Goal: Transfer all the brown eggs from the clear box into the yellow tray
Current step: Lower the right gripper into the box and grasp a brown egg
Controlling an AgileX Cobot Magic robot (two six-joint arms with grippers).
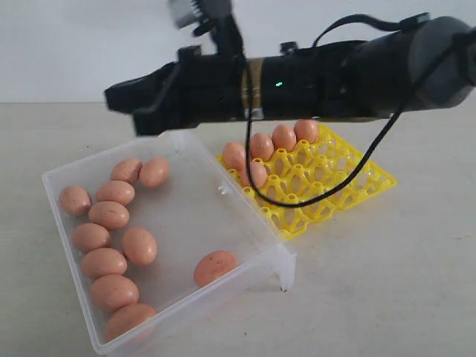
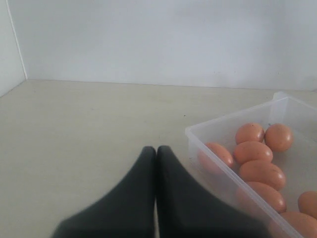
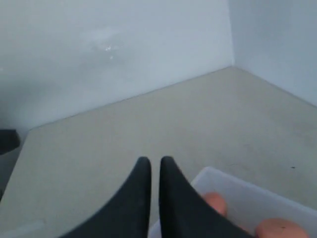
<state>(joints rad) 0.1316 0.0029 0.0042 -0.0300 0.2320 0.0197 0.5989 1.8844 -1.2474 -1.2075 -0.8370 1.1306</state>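
Right arm (image 1: 312, 78), black, nearest the lens & biggest item: hangs across the scene above the back of box & tray, hiding part of the tray's far edge. Worktop (image 1: 387, 268): beige, bare otherwise. Clear box (image 1: 193, 216): left of tray, near corners touching; 11 brown eggs (image 1: 139, 245) inside, 10 bunched along the left wall, 1 alone (image 1: 215, 268) nr the front right. Yellow tray (image 1: 349, 175): 5 eggs, 4 in far row + 1 in next row, so prob. filled back to front; approx. 11 cups free. Cable (image 1: 286, 205): loops off arm in front of tray, possible snag. Right pincer (image 3: 155, 161): tips almost pressed together, slim gap, nothing betw.; box corner just below. Left pincer (image 2: 156, 148): pressed together, empty, above rim height, off to box's side, prob. parked clear.
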